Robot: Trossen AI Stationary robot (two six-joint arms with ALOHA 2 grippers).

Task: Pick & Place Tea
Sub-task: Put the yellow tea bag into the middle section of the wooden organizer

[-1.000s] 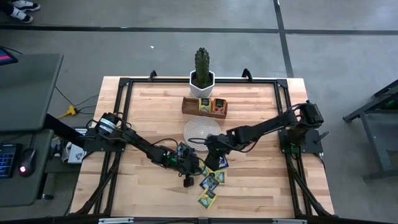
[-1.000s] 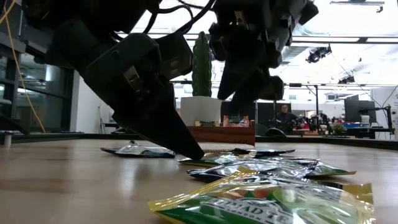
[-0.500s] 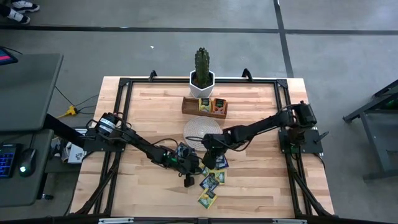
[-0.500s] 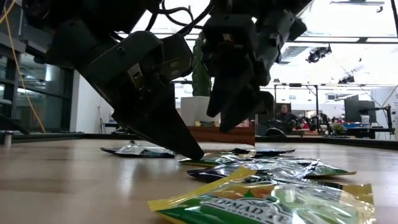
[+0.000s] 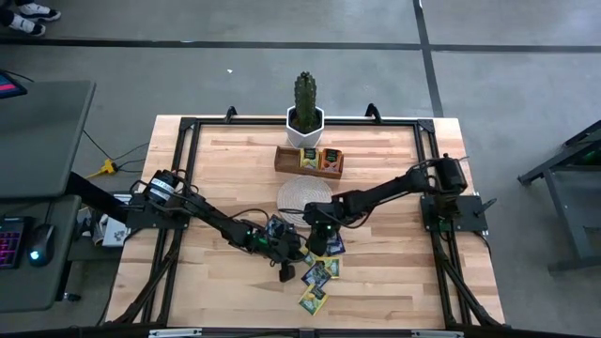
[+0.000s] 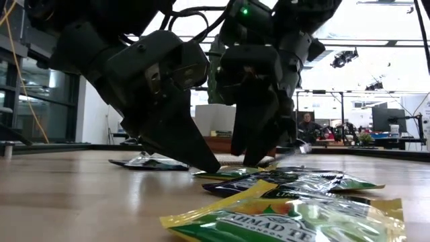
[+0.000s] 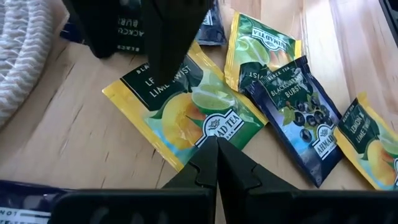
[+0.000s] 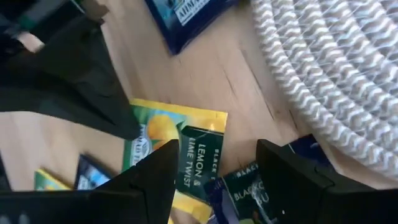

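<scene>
Where sachets cluster, labels read "Lemon Lime Twist" (image 7: 186,106) and "Blackcurrant Burst" (image 7: 298,115).

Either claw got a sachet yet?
No. The left claw is shut, its tip on the Lemon Lime Twist sachet; the right claw is open above it.

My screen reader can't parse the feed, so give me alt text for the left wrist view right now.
The left hand, fingers shut, presses its tip on the edge of a yellow-green lemon lime twist tea sachet lying flat on the wooden table. The dark right hand hangs over that sachet's far end; a blackcurrant burst sachet and other sachets lie beside it.
</scene>
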